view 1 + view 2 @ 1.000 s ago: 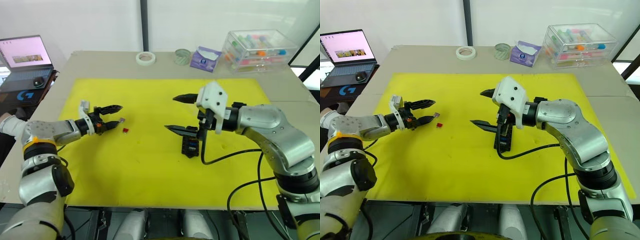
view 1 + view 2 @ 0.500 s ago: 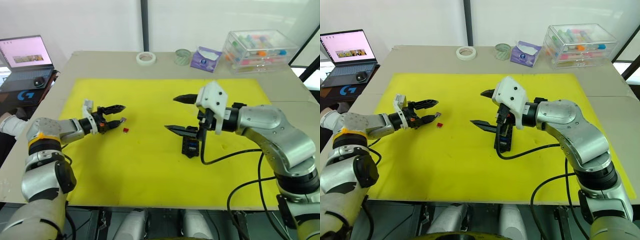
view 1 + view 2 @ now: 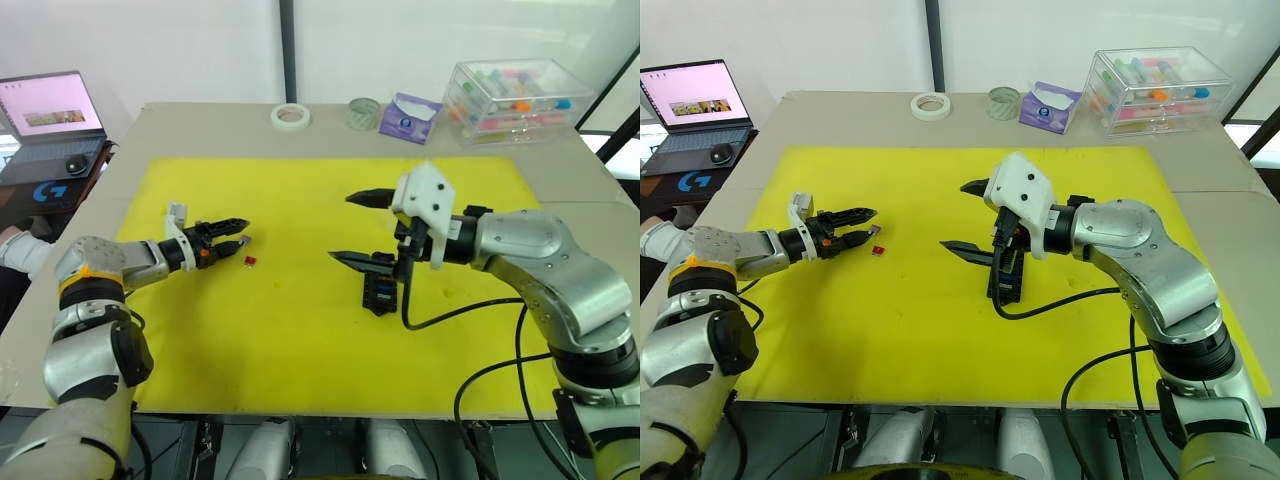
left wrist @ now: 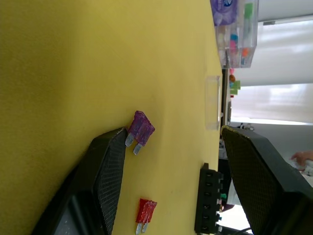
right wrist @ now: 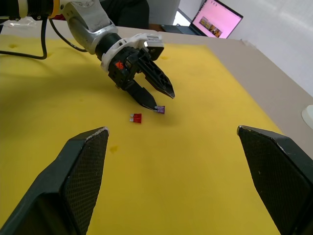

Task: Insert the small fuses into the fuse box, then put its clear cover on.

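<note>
Two small fuses lie on the yellow mat (image 3: 290,330): a purple fuse (image 3: 244,239) and a red fuse (image 3: 251,261). My left gripper (image 3: 238,232) is open, low over the mat, with one fingertip (image 4: 120,137) touching the purple fuse; the red fuse (image 4: 145,211) lies just beside it. The black fuse box (image 3: 380,292) sits at mid-mat, slots up. My right gripper (image 3: 352,228) hangs wide open just left of and above the box, holding nothing. The clear cover (image 4: 212,102) lies flat on the mat beyond the fuse box.
A large clear storage case (image 3: 520,100) with coloured tubes stands at the back right. A tape roll (image 3: 291,116), a round jar (image 3: 365,112) and a purple tissue pack (image 3: 408,117) line the table's far edge. An open laptop (image 3: 52,105) sits far left.
My left gripper has slid forward and down to the purple fuse, and its fingers have narrowed somewhat. The right arm and the fuse box have stayed put.
</note>
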Robot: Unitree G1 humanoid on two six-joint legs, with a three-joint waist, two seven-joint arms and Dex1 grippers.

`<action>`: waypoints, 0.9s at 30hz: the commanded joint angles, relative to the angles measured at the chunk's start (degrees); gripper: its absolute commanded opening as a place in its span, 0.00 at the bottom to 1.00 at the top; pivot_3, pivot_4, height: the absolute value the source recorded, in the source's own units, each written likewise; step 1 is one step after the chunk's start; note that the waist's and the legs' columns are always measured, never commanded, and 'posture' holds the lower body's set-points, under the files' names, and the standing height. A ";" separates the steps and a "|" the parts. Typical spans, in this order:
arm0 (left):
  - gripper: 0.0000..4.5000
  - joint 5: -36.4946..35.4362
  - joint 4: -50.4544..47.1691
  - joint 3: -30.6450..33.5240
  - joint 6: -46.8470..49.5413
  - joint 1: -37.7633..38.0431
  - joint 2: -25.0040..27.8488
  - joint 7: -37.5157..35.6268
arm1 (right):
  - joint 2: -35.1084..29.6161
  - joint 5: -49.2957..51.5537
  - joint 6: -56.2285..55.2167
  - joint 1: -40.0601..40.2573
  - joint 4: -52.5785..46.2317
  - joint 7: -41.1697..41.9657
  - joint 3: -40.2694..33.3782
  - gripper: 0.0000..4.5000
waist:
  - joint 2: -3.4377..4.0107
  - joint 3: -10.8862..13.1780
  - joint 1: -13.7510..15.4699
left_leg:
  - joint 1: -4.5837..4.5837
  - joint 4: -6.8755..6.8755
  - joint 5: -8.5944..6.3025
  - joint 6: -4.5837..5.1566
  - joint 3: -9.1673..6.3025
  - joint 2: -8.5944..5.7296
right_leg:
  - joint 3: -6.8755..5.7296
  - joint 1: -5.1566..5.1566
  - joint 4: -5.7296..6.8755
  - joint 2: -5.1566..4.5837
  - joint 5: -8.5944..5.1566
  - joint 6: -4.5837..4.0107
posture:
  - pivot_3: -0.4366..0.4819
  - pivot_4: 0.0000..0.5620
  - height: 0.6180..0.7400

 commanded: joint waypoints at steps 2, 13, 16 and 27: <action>0.44 2.19 1.54 -0.86 -0.30 0.64 -0.18 0.92 | -0.12 0.83 -0.07 -1.54 -1.67 -0.39 -1.87 1.00 | 0.00 0.00 -0.05 | 0.00 0.00 0.00 0.00 0.00 0.00 | 0.00 0.00 0.00 0.00 0.00 0.00 | 0.48 0.27 1.00; 0.17 3.14 1.92 -0.86 -0.64 0.25 -0.56 1.24 | 0.14 1.47 0.33 -1.91 -1.49 -1.01 -1.97 1.00 | 0.00 0.00 -0.11 | 0.00 -0.01 0.00 0.00 0.00 0.01 | 0.00 -0.01 0.00 0.01 0.00 0.00 | 0.48 0.27 1.00; 0.10 3.75 2.10 -1.35 -1.42 0.54 -0.75 0.82 | 0.15 1.41 0.36 -1.87 -1.34 -0.97 -1.82 1.00 | 0.03 -0.02 -0.13 | 0.00 -0.01 0.00 0.00 0.00 0.01 | 0.00 -0.01 0.00 0.01 0.00 0.00 | 0.48 0.27 1.00; 0.01 4.08 2.04 -1.57 -1.63 1.02 -0.45 0.19 | 0.01 2.36 1.04 -1.59 -1.63 -1.30 -2.15 1.00 | 0.04 -0.03 -0.14 | 0.01 -0.02 0.00 0.00 0.01 0.01 | 0.01 -0.02 0.01 0.01 0.00 0.00 | 0.48 0.27 1.00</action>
